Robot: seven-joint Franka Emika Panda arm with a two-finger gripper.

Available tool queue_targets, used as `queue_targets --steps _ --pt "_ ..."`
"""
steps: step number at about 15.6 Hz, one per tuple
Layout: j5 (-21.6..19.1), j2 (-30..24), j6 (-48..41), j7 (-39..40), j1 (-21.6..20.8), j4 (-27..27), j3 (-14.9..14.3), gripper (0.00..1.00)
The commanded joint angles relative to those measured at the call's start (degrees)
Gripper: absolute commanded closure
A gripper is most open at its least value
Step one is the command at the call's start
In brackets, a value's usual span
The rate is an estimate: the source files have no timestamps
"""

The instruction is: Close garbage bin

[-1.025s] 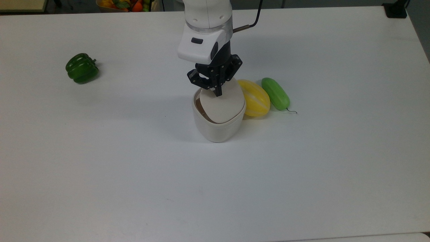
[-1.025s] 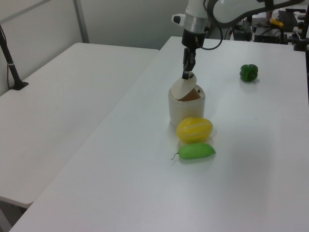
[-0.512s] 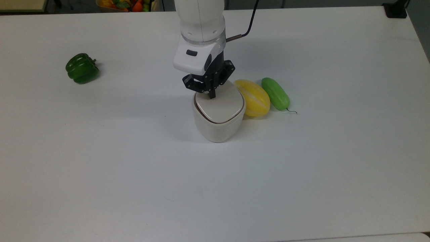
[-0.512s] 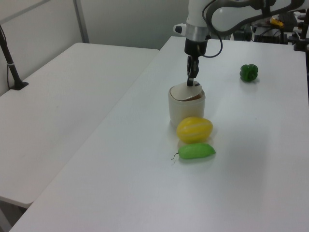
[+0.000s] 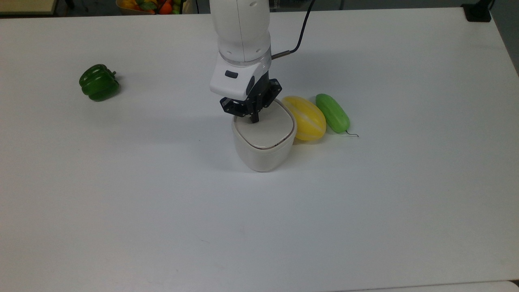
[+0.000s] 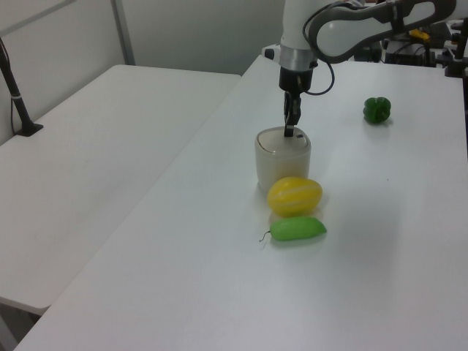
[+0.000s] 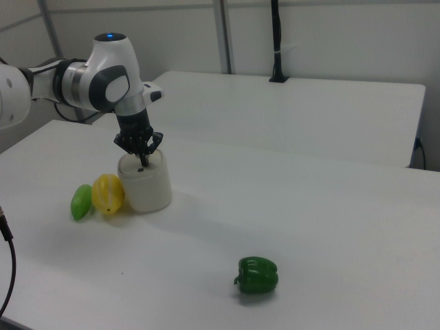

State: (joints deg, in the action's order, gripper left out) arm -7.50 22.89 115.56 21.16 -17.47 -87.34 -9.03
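Note:
The cream-white garbage bin (image 5: 262, 152) (image 6: 281, 162) (image 7: 148, 187) stands mid-table. Its flat beige lid (image 5: 267, 129) lies level inside the rim, with no gap showing into the tub. My gripper (image 5: 254, 120) (image 6: 290, 131) (image 7: 142, 163) points straight down, fingers shut together with nothing between them. The fingertips press on the lid near its edge at the top view's upper left.
A yellow melon (image 5: 305, 118) touches the bin on the top view's right, with a green cucumber (image 5: 332, 112) beside it. A green bell pepper (image 5: 98, 82) lies far off at the top view's left. Open white tabletop (image 5: 259, 227) surrounds the bin.
The lid went from tilted up, showing the brown inside, to flat in the rim. My gripper came down with it, toward the top view's left.

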Motion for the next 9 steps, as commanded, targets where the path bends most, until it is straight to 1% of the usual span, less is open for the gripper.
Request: queue_targets --steps 1,4,6,7,9 --pt "0.6 2.2 -0.1 0.4 -1.4 -0.2 -1.0 1.00" --pt "0.6 1.9 -0.2 0.4 -1.3 0.0 -1.0 1.00" --pt "0.5 0.4 -0.9 -0.1 -1.2 0.0 -1.1 1.00" --pt "0.5 -0.6 -1.1 -1.8 -1.0 0.0 -1.1 0.98" --pt "0.6 -2.2 -4.0 -6.5 -1.0 0.2 -2.4 0.89"
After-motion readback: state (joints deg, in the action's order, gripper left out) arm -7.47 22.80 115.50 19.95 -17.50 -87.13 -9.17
